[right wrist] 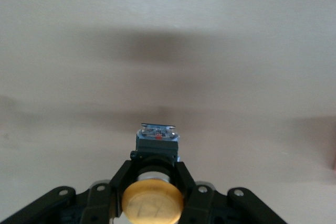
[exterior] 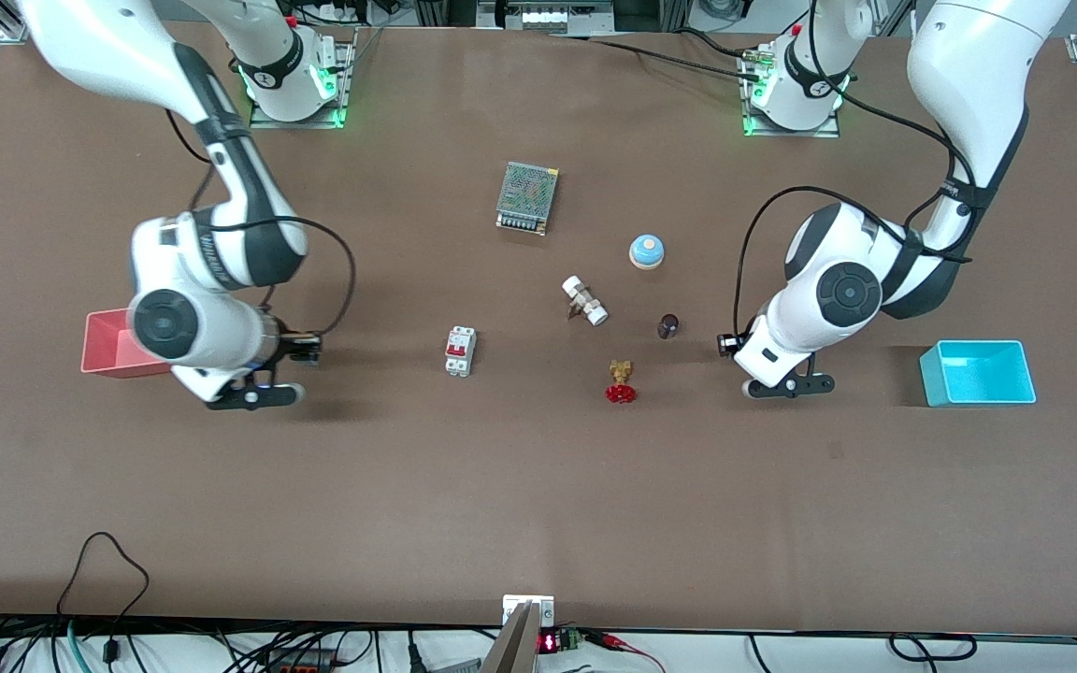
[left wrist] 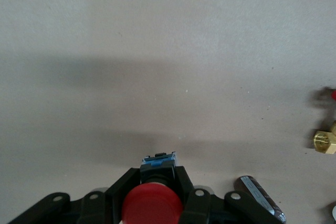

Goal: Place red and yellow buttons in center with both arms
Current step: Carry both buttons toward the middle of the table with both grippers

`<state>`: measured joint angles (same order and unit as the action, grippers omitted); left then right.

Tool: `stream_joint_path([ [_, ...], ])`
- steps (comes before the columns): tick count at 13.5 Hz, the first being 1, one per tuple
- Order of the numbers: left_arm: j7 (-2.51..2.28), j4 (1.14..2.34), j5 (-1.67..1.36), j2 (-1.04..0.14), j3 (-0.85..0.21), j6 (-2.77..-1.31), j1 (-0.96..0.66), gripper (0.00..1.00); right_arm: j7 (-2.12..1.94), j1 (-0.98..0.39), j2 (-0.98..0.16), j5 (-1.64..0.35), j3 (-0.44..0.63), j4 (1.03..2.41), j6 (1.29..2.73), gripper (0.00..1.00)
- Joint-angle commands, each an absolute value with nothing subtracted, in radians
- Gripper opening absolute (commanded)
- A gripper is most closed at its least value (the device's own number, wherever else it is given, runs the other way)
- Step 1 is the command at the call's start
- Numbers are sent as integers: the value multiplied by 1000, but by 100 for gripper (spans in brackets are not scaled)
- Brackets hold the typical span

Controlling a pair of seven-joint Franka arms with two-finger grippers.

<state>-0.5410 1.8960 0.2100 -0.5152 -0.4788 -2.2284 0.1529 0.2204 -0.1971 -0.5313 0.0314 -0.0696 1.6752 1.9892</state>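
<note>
On the brown worktop (exterior: 538, 505) a mesh-topped power supply (exterior: 527, 197) lies toward the bases, with a blue-domed bell (exterior: 647, 251), a white fitting (exterior: 584, 300), a small dark cylinder (exterior: 667, 325), a circuit breaker (exterior: 460, 351) and a red handwheel valve (exterior: 621, 382) nearer the camera. The right pincer (exterior: 253, 396) hangs beside a pink bin (exterior: 104, 348); the left pincer (exterior: 789, 385) hangs between the valve and a blue bin (exterior: 977, 373).
</note>
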Motion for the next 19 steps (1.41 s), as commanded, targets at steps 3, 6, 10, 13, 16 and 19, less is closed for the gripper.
stream_joint_path([
  [3, -633, 1936, 320, -528, -476, -2287, 121, 26, 371, -285, -630, -70, -58, 1606, 2028, 17],
  [6, -678, 1969, 365, -534, -476, -2353, 121, 26, 452, -301, -701, -71, -58, 1543, 2031, 17],
  [10, -681, 1996, 371, -532, -476, -2404, 129, 85, 474, -298, -729, -61, -51, 1532, 2034, 19],
  [13, -683, 1996, 371, -529, -476, -2402, 127, 100, 495, -298, -735, -63, -49, 1532, 2046, 100],
  [16, -678, 1993, 371, -508, -477, -2393, 132, 100, 494, -299, -716, -64, -49, 1523, 2045, 100],
  [19, -669, 1952, 371, -427, -477, -2274, 138, 100, 486, -296, -642, -61, -49, 1453, 2022, 100],
])
